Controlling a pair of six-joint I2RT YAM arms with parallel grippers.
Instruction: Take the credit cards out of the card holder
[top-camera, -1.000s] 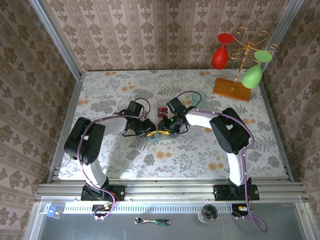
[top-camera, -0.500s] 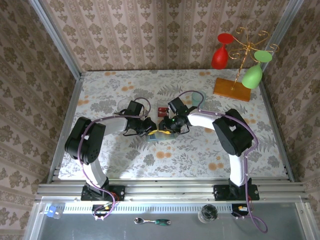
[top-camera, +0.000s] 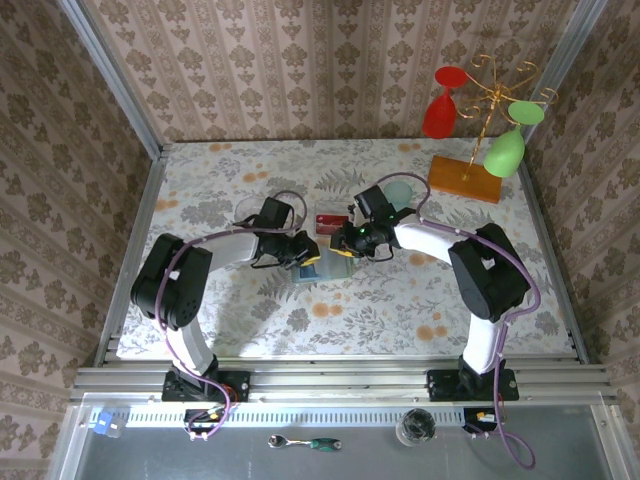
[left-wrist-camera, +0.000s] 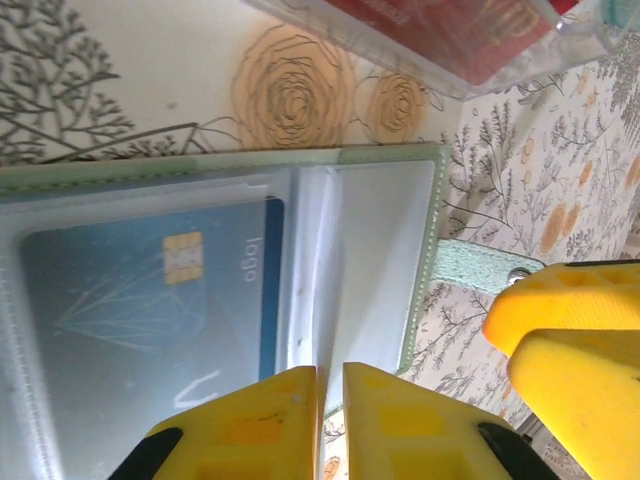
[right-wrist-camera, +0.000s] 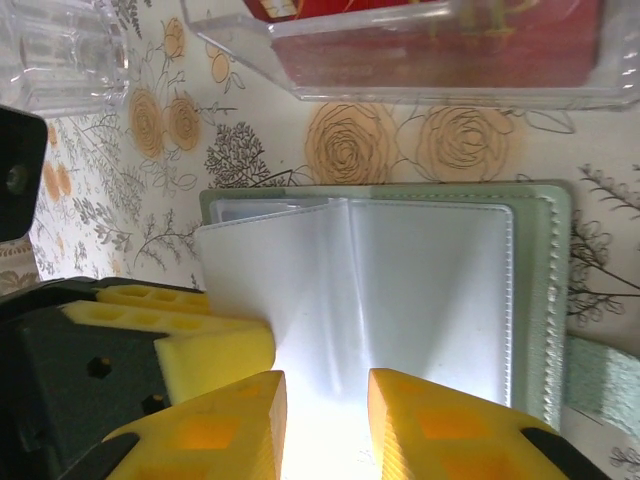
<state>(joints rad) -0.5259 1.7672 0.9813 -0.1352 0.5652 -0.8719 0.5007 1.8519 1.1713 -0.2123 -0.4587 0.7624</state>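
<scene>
The pale green card holder (left-wrist-camera: 300, 160) lies open on the floral table, between the two grippers (top-camera: 327, 264). A blue credit card (left-wrist-camera: 150, 300) sits inside its left clear sleeve. My left gripper (left-wrist-camera: 330, 385) is shut on the edge of a clear sleeve page at the centre fold. My right gripper (right-wrist-camera: 327, 400) faces it from the other side, part open and empty above the card holder (right-wrist-camera: 545, 300). The left gripper's yellow fingers (right-wrist-camera: 200, 345) touch that page's left edge. A red credit card (right-wrist-camera: 440, 45) lies in a clear tray just beyond.
The clear tray (top-camera: 327, 220) lies right behind the card holder. A clear glass (right-wrist-camera: 60, 50) stands at the far left, a pale teal cup (top-camera: 398, 192) behind the right arm. A gold rack with red and green wine glasses (top-camera: 480, 130) occupies the back right corner.
My right gripper has moved to the right and slightly away, leaving the clear sleeve page at the left gripper. The left gripper has closed a little and stayed in place.
</scene>
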